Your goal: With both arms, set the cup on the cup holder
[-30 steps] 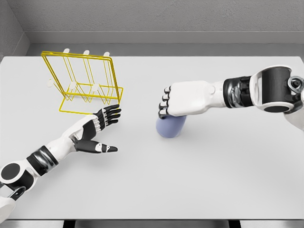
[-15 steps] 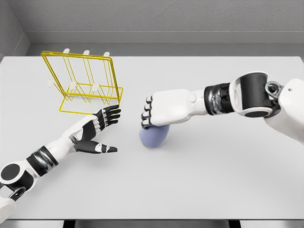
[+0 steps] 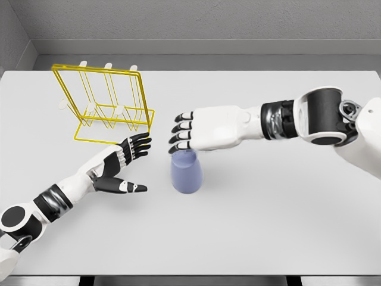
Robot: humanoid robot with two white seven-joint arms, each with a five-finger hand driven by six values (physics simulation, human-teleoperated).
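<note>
A lavender cup stands on the white table, left of the middle. My right hand hovers just above and behind its rim, fingers stretched out flat and open, holding nothing. My left hand lies open to the cup's left, palm turned toward it with the thumb out, a short gap away. The yellow wire cup holder with white-tipped pegs stands at the back left, just behind the left hand.
A grey wall runs along the table's far edge. My right forearm stretches in above the table from the right side.
My right hand carried the cup leftward toward the left hand, then let go and opened its fingers. The cup now stands free. The left arm has not moved.
</note>
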